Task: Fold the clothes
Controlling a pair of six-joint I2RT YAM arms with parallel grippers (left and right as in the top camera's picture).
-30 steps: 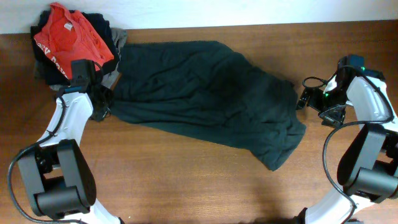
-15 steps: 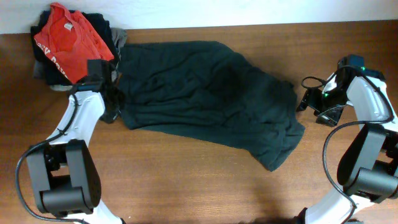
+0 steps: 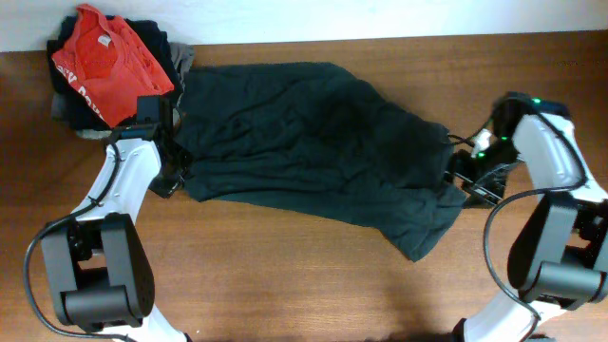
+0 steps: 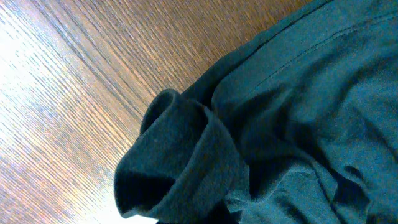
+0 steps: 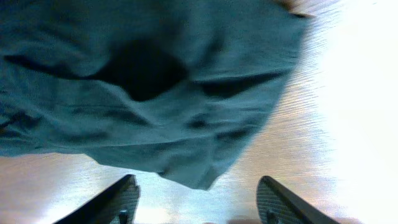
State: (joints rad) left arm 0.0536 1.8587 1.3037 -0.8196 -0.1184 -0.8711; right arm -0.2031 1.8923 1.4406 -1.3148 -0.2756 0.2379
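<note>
Overhead: clothes [image 3: 313,142] lengthwise from upper left to lower right (wrinkled, flat)

Left wrist view: my left jaws are closed but out of frame. A bunched fold of the garment [image 4: 180,162] runs off the bottom edge, so the pinch itself is unseen. Overhead, they're buried under my left wrist [image 3: 152,109] at the cloth's left edge. Right wrist view is blurred: only the fingertips [image 5: 121,196] of my right jaws show, cut by the bottom edge, and the counter [image 5: 348,93] at right is blown out by glare. Overhead, right jaws are dark on dark cloth, contact unclear. Dark clothes [image 3: 152,33] under the red T-shirt [image 3: 104,62] are mostly covered.
</note>
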